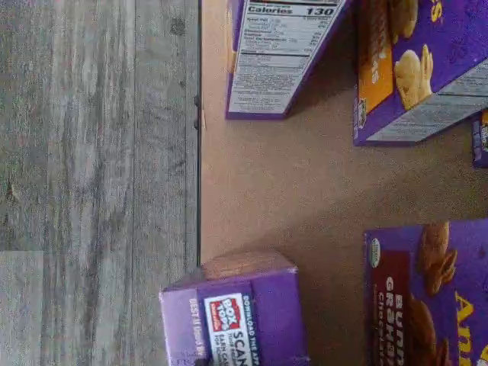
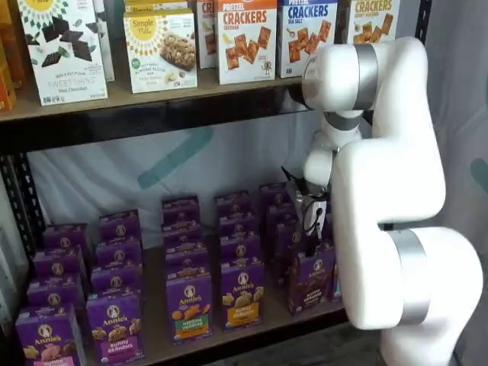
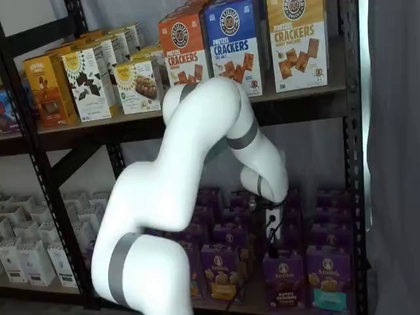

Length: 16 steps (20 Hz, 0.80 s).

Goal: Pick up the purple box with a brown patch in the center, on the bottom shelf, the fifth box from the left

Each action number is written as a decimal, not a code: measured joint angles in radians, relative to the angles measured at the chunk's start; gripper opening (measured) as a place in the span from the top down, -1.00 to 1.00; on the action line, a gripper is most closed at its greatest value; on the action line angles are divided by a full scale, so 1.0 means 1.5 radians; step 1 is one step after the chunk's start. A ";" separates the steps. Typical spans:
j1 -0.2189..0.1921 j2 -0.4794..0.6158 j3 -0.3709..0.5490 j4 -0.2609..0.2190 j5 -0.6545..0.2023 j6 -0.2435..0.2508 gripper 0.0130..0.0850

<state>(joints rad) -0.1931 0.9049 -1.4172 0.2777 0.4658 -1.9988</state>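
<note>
The purple box [image 2: 311,282] with the brown patch stands upright at the front right of the bottom shelf [image 2: 155,335], and it also shows as the purple box [image 3: 283,279]. My gripper [image 2: 311,242] hangs just above it, fingers down, also seen as the gripper [image 3: 272,246]. Its jaws are open and hold nothing. In the wrist view a purple carton top [image 1: 236,313] with a Box Tops label sits at the front edge of the bare shelf board [image 1: 305,198]. Behind it stands a brown-patch carton [image 1: 427,297].
Rows of purple cartons fill the shelf, with an orange-patch carton [image 2: 242,293] beside the target and a teal-patch one [image 3: 328,282] on its other side. Cracker boxes [image 2: 246,38] stand on the higher board. My white arm [image 2: 389,191] fills the right. Grey plank floor [image 1: 91,183] lies below.
</note>
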 joint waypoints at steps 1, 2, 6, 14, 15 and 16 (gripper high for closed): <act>0.001 -0.003 0.005 0.010 -0.006 -0.009 -1.00; 0.004 -0.016 0.019 0.031 -0.017 -0.023 -1.00; 0.011 -0.060 0.054 0.037 -0.017 -0.021 -1.00; 0.016 -0.096 0.088 -0.045 -0.007 0.055 -1.00; 0.016 -0.095 0.090 -0.063 -0.007 0.070 -1.00; 0.016 -0.093 0.090 -0.076 -0.006 0.081 -1.00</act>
<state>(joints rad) -0.1697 0.7648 -1.2816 0.1640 0.4563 -1.8772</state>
